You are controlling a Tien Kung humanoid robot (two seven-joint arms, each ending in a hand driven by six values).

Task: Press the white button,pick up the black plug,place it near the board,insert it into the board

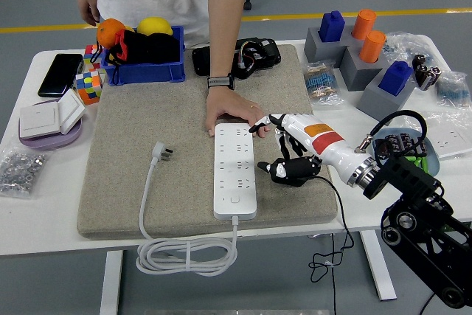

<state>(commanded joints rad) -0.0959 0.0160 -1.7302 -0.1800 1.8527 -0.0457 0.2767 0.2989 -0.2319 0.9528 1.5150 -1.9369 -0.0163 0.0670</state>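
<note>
The board is steadied at its far end by a person's hand; just right of it the black plug lies on the mat under the right hand; if it's tilted, prongs could miss the sockets.

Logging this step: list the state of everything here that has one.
Black plug: lying on the mat, off the strip.
Power strip: sockets empty, person's hand steadying its far end.
White plug: unplugged, lying on the mat.
</note>
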